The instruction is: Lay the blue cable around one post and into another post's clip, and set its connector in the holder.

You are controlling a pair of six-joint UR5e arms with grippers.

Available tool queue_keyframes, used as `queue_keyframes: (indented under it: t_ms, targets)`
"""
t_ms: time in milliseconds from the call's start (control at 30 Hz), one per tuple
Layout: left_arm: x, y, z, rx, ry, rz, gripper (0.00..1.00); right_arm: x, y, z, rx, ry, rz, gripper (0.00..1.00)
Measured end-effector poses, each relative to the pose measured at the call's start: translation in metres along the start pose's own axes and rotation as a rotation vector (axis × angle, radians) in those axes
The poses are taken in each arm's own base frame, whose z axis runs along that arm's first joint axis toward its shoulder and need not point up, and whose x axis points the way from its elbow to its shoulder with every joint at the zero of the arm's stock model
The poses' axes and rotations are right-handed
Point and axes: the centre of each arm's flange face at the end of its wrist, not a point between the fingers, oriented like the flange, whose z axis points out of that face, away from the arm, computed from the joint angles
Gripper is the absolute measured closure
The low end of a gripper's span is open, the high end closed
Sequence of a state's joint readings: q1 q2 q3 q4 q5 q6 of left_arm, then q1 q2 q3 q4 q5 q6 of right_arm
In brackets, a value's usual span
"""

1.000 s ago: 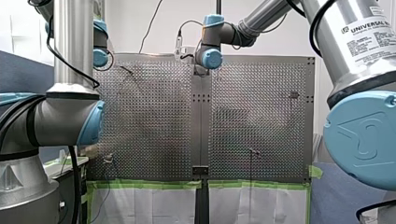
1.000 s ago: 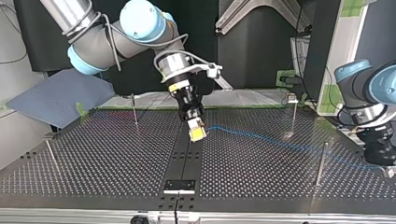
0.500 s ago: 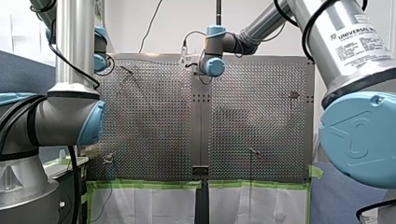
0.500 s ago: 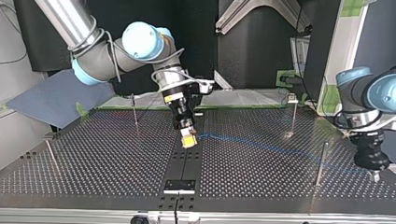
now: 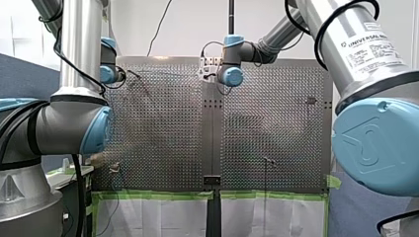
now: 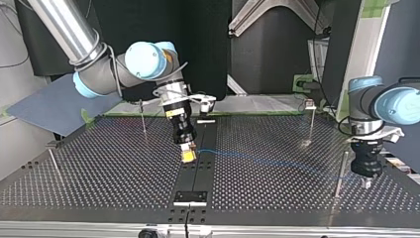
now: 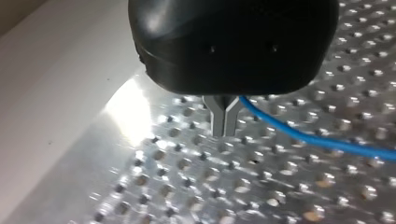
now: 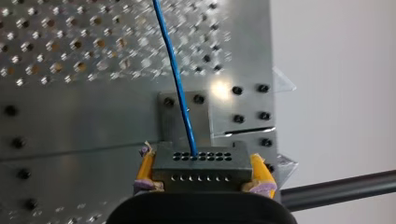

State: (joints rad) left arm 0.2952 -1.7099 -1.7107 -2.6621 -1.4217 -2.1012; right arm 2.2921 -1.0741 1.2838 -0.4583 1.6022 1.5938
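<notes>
Blue cable (image 6: 267, 159) now runs low over the table (image 6: 99, 178), strung between my two tools. In the last second my right tool (image 6: 188, 156), yellow pads clamped on the dark connector (image 8: 200, 165), dropped toward the holder (image 6: 190, 197) at the top view's near edge. My left tool (image 7: 224, 126), pinched shut on the cable, slid in beside the post (image 6: 340, 173). I judge routing around that post is close.

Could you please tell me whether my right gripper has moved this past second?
Yes: in the top view, my right gripper moved left and lower, toward the black plate.
</notes>
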Motion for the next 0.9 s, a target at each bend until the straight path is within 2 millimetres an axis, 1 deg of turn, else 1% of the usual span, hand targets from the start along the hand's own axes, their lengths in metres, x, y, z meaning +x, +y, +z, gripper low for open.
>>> queue_keyframes:
  t_ms: [233,400,567,700,767,800,867,900]
  targets:
    - [0.012,0.01,0.002,-0.02,0.018,-0.014,1.0,-0.01,0.016,0.0,-0.034,-0.04,-0.011,1.0]
    - [0.018,0.011,0.002,-0.021,0.029,-0.022,1.0,-0.018,0.025,-0.002,-0.051,-0.079,-0.016,1.0]
    - [0.026,0.011,-0.002,0.004,0.045,-0.048,1.0,-0.033,0.034,-0.008,-0.079,-0.139,-0.025,1.0]
    - [0.033,0.011,-0.006,0.029,0.049,-0.057,1.0,-0.048,0.039,-0.016,-0.098,-0.18,-0.029,1.0]
    - [0.034,0.012,-0.006,0.028,0.045,-0.056,0.75,-0.056,0.043,-0.021,-0.107,-0.195,-0.031,1.0]
    - [0.034,0.012,-0.006,0.024,0.042,-0.054,0.75,-0.059,0.045,-0.023,-0.112,-0.199,-0.031,1.0]
    - [0.034,0.013,-0.006,0.015,0.034,-0.049,0.45,-0.066,0.049,-0.028,-0.126,-0.205,-0.031,1.0]
    - [0.034,0.013,-0.006,0.012,0.032,-0.047,0.45,-0.069,0.051,-0.029,-0.131,-0.206,-0.029,1.0]
